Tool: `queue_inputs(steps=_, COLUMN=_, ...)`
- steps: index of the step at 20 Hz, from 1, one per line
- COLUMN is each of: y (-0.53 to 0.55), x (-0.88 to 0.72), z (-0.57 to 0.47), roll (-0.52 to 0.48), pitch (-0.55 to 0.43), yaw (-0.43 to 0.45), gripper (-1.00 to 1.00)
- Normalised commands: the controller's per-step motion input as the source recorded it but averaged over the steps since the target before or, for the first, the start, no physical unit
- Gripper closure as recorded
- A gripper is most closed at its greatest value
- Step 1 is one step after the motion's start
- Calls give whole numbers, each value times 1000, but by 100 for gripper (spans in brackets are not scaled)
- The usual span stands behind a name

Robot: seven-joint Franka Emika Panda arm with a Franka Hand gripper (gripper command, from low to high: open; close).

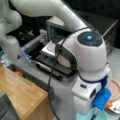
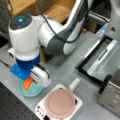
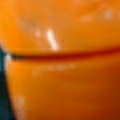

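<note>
1. Fills the wrist view: orange piece [image 3: 60, 82], glossy and smooth, rounded, with one dark groove across it and a sliver of teal at the left edge.
2. Sits in a front view under the blue mount, tilted, at the gripper [image 2: 30, 82]. Judging by how near it lies to the wrist camera, jaws closed narrowly on it, though the tips themselves are mostly hidden.
3. Hangs above the teal bowl [image 2: 37, 92], a shallow round dish with a smooth plastic look. Lifted out of the bowl, it seems, but not yet let go.
4. Just beside the bowl, toward a front view's right: pink pan [image 2: 60, 103], round, flat and matte, on a white square base [image 2: 41, 109] with small dark knobs and a stubby white handle.
5. Under all of these: grey counter [image 2: 65, 72], plain and dull.
6. Farther off: black-framed tray [image 2: 100, 62] with a shiny metal sheet, and a silver box [image 2: 112, 95] at the edge.
7. Farthest: wooden board [image 1: 20, 92], warm and grained.
</note>
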Motion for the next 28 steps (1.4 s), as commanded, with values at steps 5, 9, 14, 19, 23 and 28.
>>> queue_inputs(steps=5, y=332, x=68, z=86, roll=-98, pitch=141, yaw=-160, gripper=100)
queue_inputs(steps=9, y=418, x=28, z=53, roll=-125, pitch=132, yaw=-159, gripper=100)
queue_inputs(steps=14, y=443, x=17, z=-3, roll=-173, pitch=101, yaw=-135, gripper=100)
queue_inputs(steps=19, y=327, x=-8, z=-39, roll=-234, pitch=83, yaw=-79, gripper=100)
queue_inputs(steps=23, y=235, x=-44, z=-74, roll=-273, pitch=67, yaw=-3, gripper=100)
queue_inputs(steps=28, y=103, x=-81, z=-115, roll=-324, pitch=47, yaw=83, gripper=100)
